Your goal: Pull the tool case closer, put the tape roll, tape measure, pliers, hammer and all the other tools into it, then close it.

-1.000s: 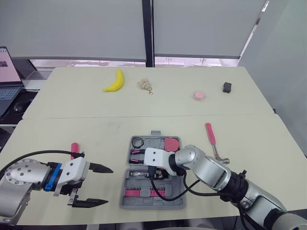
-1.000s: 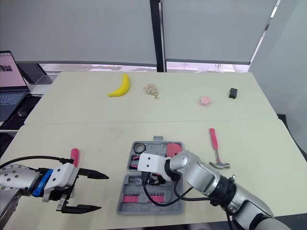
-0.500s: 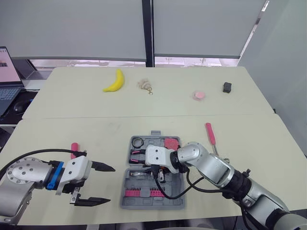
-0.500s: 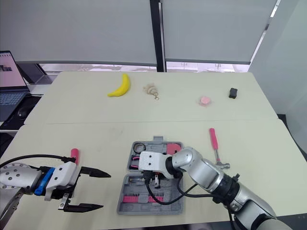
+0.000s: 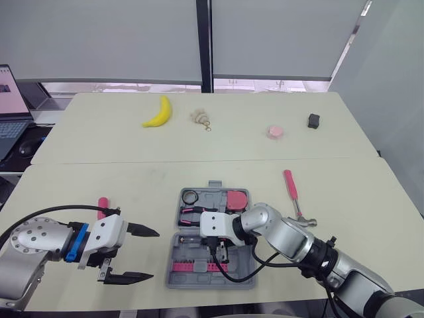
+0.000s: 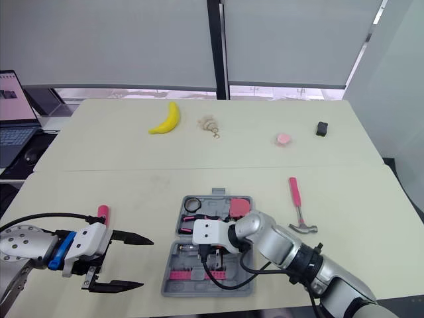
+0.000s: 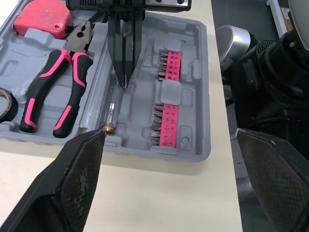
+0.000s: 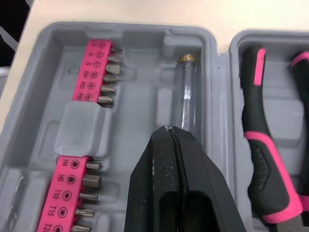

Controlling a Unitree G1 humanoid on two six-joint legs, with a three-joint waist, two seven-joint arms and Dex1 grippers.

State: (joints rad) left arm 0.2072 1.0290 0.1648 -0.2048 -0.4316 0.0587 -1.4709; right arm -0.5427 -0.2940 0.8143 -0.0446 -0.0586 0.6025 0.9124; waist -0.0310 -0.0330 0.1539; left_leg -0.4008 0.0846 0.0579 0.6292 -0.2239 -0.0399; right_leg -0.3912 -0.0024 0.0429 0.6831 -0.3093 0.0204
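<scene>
The right gripper [image 8: 169, 133] is being held with fingers pressed together, its tips just over the clear driver [image 8: 189, 96] lying in the near half of the case [image 5: 246, 281], beside the pink bits [image 8: 99, 72]. Pliers [image 7: 63, 92], tape measure [image 7: 43, 17] and tape roll [image 5: 191, 197] are lying in the far half. The hammer [image 5: 293, 192] is lying just right of the case. The left gripper [image 5: 154, 254] is being held spread wide, left of the case.

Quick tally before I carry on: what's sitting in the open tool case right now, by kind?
tape roll: 1
tape measure: 1
pliers: 1
clear-handled driver: 1
pink bit strips: 2
Total: 6
</scene>
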